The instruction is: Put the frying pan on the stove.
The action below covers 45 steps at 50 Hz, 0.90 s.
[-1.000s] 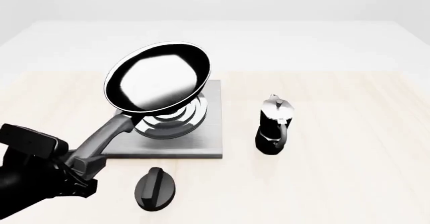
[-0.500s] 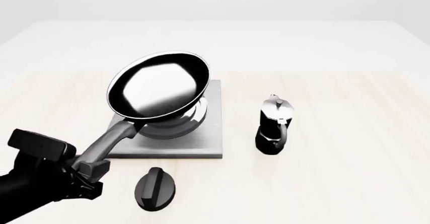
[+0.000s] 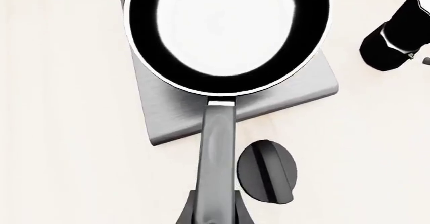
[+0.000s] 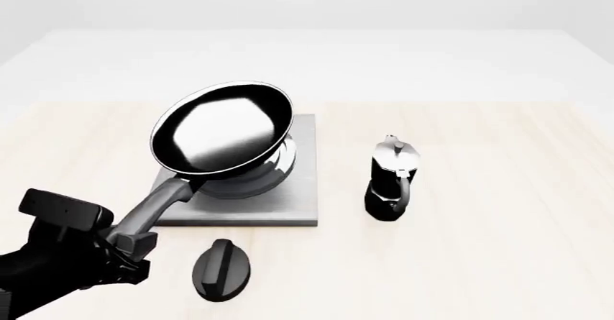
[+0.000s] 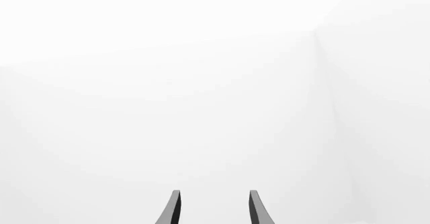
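Your left gripper [image 4: 129, 242] is clenched on the long dark grey handle of the round black frying pan [image 4: 223, 130]. The pan sits tilted above the flat square grey metal stove [image 4: 298, 198], covering most of its silver rings; you cannot tell whether its base touches them. The small black oval knob [image 4: 221, 270] lies on the pale wooden counter [image 4: 479, 262] just in front of the stove. The black and silver moka pot [image 4: 392, 180] stands right of the stove. Your right gripper [image 5: 213, 209] points at blank white, its fingers parted.
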Motion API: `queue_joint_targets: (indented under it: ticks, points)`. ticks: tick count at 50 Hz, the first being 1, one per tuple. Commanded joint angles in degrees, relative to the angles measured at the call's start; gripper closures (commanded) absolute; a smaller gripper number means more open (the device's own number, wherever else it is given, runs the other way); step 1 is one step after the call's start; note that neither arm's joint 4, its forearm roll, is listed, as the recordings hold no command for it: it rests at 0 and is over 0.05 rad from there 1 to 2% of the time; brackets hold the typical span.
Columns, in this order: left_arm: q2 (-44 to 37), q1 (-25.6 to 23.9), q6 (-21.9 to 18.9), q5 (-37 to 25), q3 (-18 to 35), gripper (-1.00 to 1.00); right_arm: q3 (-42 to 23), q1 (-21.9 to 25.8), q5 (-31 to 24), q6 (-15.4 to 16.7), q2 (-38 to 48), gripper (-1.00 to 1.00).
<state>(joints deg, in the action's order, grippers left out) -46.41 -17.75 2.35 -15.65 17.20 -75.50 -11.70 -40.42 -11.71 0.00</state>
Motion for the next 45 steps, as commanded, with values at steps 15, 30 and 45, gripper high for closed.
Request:
queue_joint_targets:
  ticks: [15,30,45]
  points:
    - [-5.1,-1.3,-0.7,6.3,-0.8,1.00,0.3,-0.2,0.5,-0.2,0.0,-1.00]
    - [-5.4,-0.2,-1.6,6.3,-1.7,1.00,0.4,-0.3,0.7,-0.3,0.0,-1.00]
    - [-7.7,0.5,-2.0,8.2,-1.5,1.00,-1.1,-0.3,-0.7,-0.3,0.0,-1.00]
